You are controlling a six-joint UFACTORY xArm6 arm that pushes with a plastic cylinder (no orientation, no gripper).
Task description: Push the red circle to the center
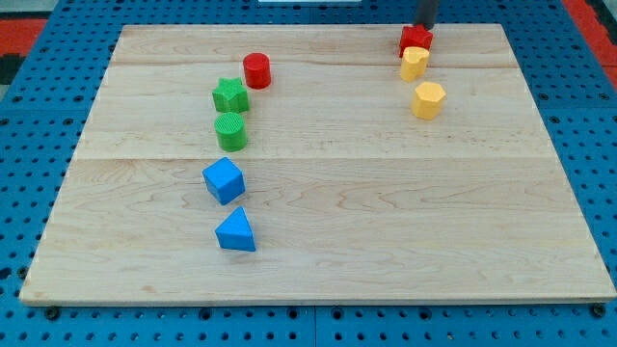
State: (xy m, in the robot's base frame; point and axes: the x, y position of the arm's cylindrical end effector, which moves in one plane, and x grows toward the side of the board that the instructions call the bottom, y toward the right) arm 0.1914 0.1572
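A pale wooden worktop (pixel 318 222) lay on a blue pegboard (pixel 29 116), seen from above and slightly from the front. The arm carried no end effector that could open or close, only a dark rod that entered at the view's top, right of the middle. My tip (pixel 424 28) stood at the far edge of the worktop, touching or just behind the back of a red block (pixel 415 40) whose shape was hard to make out.

Just below that red block, touching it, sat a yellow block (pixel 414 64) with a lobed outline. A yellow hexagon (pixel 429 99) lay a little lower and apart from it.

The red circle (pixel 256 70), a short cylinder, stood in the upper left part of the worktop, well apart from my tip and up and to the left of the worktop's middle. Just below and left of it was a green star (pixel 229 94), nearly touching. Below the star sat a green circle (pixel 230 131). Further down the same column lay a blue cube (pixel 224 180), and below that a blue triangle (pixel 236 231).
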